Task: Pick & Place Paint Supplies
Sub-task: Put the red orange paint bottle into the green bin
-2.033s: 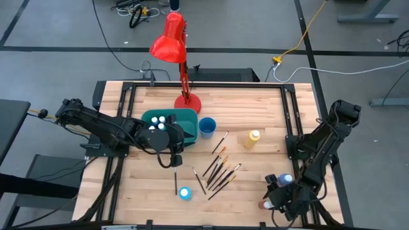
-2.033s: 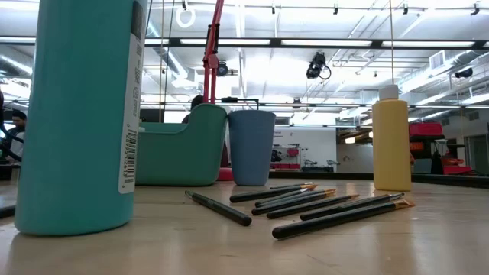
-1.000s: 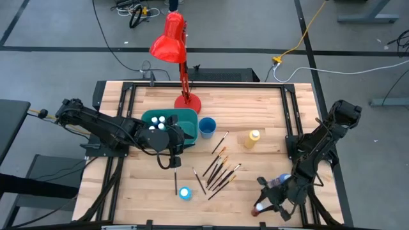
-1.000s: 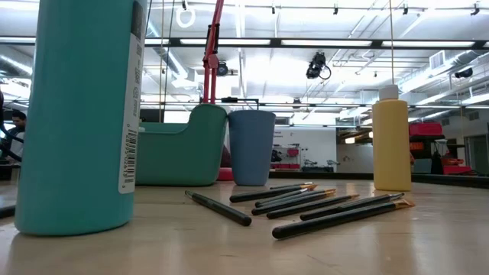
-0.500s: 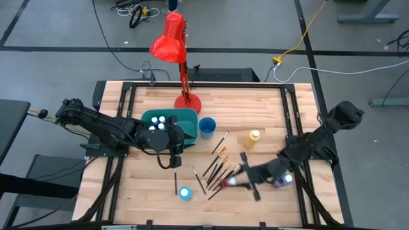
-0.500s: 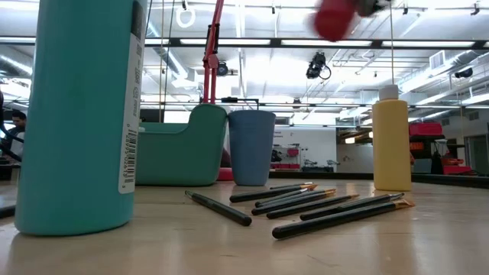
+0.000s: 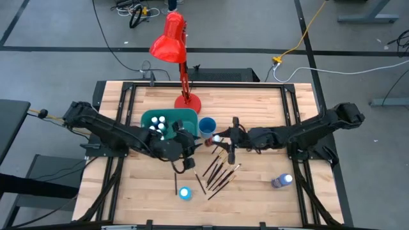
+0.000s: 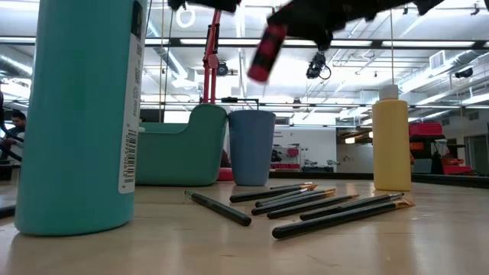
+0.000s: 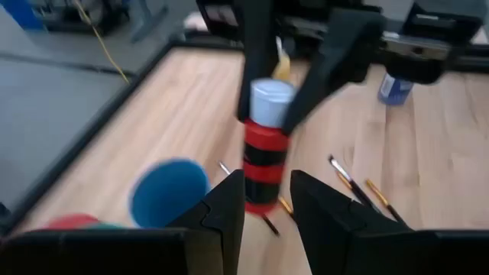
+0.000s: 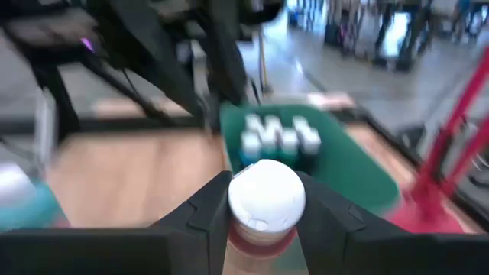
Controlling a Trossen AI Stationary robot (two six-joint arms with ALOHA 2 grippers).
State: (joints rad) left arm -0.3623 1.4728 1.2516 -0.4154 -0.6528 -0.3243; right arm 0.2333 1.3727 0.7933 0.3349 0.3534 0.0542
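Note:
My right gripper [image 7: 222,138] is shut on a red paint bottle [image 9: 264,164] with a white cap, held in the air beside the blue cup [image 7: 207,126]. My left gripper [image 7: 188,160] faces it from the left, open, fingers [image 9: 223,218] apart and bare. The teal bin [image 7: 185,117] holds several white-capped bottles [image 7: 160,124]. Dark-handled brushes [image 7: 217,169] lie flat on the table. A teal bottle [image 7: 185,192] stands near the front edge, a blue bottle [image 7: 283,181] at the near right, and the yellow bottle [image 8: 391,141] farther back. My right gripper pinches the red bottle's top end, at and just under the white cap [image 10: 267,195], between its two fingers [image 10: 210,218]. The fingers come nearly level from the table's right. The bottle hangs below them, lifted clear of the table, tilted in the low view [image 8: 263,50].
A red desk lamp [image 7: 171,41] stands on its base [image 7: 187,102] behind the bin. One brush [image 7: 176,182] lies apart, left of the teal bottle. The two grippers are close together above the brushes.
My right gripper has swung from the table's near right corner up and toward the left and far side, carrying the red bottle clear of the table to beside the blue cup. My left gripper has dipped and moved a little toward the right.

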